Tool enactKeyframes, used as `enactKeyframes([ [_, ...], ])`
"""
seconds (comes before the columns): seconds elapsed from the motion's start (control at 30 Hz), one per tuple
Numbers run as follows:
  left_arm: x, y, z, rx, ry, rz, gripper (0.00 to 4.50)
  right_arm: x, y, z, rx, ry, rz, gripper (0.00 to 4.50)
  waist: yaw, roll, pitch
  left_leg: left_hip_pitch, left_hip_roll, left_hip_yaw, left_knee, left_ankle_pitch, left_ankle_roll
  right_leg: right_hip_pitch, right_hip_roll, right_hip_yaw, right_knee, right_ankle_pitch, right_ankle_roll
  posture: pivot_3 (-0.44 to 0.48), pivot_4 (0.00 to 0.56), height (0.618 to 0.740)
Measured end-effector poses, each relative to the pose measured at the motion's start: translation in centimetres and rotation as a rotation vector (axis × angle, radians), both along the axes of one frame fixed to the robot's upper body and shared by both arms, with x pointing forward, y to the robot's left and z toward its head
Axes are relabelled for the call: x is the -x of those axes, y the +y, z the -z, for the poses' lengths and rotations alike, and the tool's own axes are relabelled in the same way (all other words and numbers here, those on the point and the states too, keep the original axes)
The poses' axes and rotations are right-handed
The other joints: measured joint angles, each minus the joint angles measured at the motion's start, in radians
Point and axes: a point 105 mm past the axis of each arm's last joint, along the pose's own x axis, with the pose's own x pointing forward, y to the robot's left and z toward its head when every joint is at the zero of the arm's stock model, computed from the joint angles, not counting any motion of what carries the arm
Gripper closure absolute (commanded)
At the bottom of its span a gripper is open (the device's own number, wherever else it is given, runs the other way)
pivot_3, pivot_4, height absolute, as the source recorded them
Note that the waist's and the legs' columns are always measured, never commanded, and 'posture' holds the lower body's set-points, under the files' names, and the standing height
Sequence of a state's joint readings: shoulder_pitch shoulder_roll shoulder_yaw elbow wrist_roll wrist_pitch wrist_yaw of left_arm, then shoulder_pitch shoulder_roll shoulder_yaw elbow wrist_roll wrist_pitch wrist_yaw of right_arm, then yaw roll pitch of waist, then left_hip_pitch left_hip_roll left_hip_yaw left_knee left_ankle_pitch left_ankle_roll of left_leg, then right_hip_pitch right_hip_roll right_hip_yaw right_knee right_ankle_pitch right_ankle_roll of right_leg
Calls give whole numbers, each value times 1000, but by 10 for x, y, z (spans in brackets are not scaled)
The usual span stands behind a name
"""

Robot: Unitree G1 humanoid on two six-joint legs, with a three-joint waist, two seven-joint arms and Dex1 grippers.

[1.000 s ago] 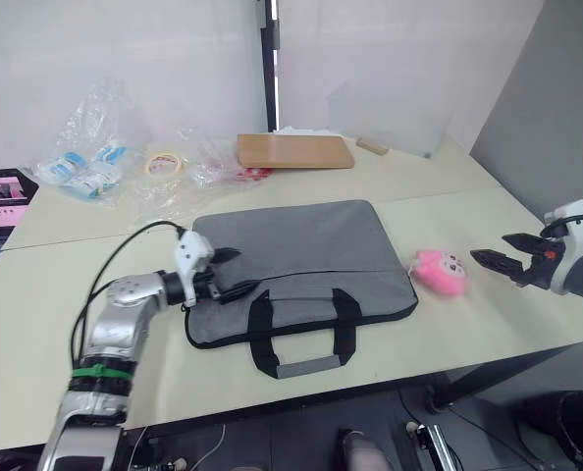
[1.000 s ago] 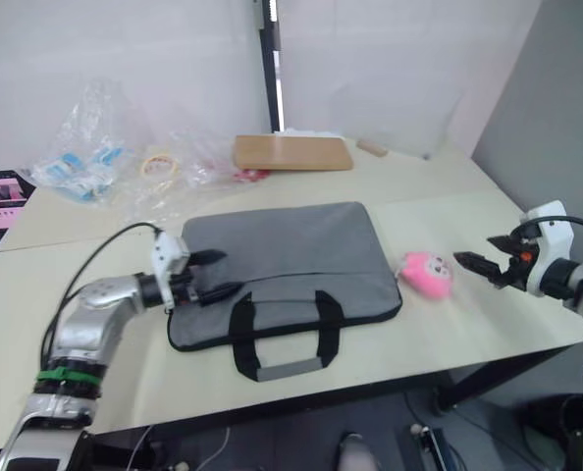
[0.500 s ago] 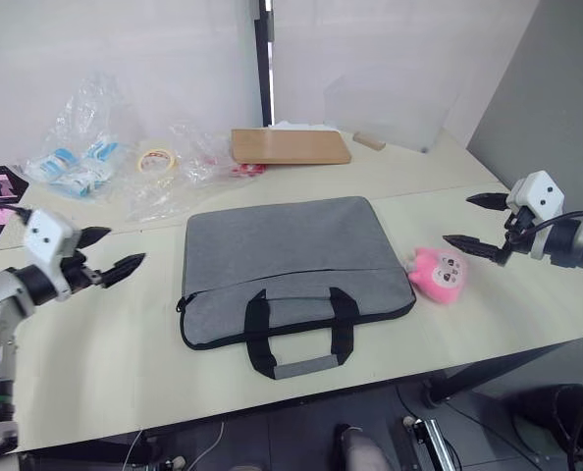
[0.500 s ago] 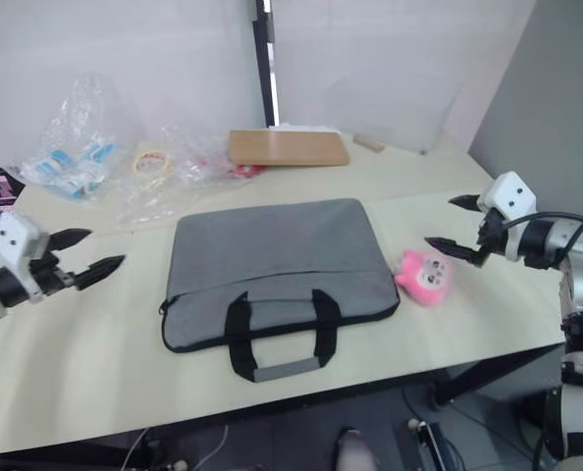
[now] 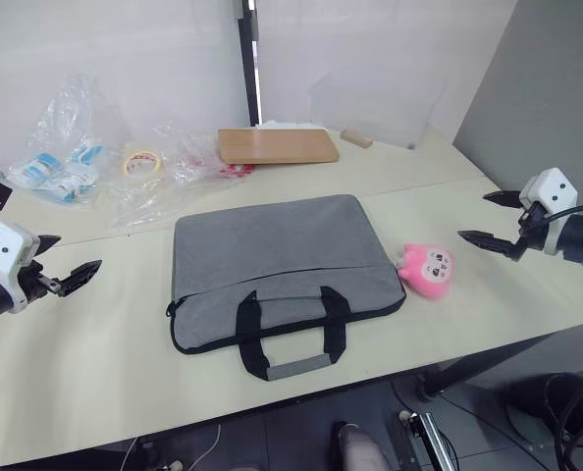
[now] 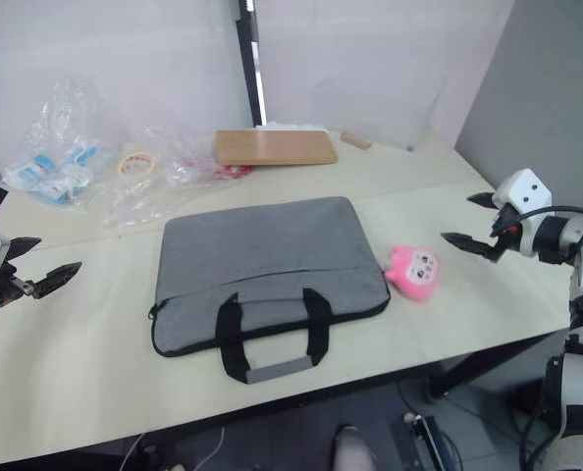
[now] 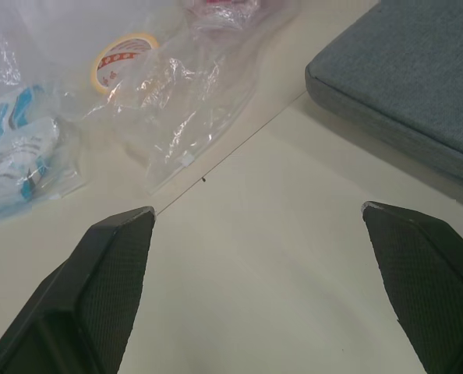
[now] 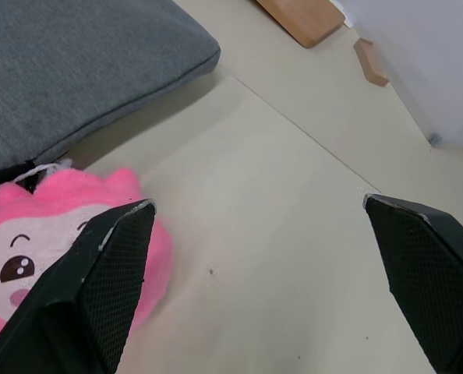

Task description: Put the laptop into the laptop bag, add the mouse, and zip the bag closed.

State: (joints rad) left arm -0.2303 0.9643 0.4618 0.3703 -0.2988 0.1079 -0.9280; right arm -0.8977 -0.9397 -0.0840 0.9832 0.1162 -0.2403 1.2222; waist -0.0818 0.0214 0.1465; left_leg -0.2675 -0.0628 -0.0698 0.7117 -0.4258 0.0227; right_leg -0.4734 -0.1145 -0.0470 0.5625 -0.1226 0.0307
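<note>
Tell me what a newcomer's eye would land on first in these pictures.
The grey laptop bag lies flat in the middle of the table, handles toward the near edge. A pink plush toy sits right beside the bag, on the robot's right. The left gripper and right gripper hover open at either side, holding nothing.

The laptop bag (image 5: 277,265) is lying flat on the tabletop (image 5: 105,334), handles toward the near edge. A pink plush toy (image 5: 428,271) is sitting just beside its right end. Both the left gripper (image 5: 58,263) and right gripper (image 5: 492,218) are hovering with jaws spread (holding nothing).
</note>
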Motion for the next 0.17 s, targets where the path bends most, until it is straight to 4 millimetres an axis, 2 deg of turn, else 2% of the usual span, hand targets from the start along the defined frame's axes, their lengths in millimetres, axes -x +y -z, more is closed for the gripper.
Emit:
enactKeyframes([
  [0.17,0,3,1,-5,-5,-12,22,-1,-3,1,3,5,11,0,-3,0,0,0,0,0,0,0,0,0,0,0,0,0,0,0,150,740],
])
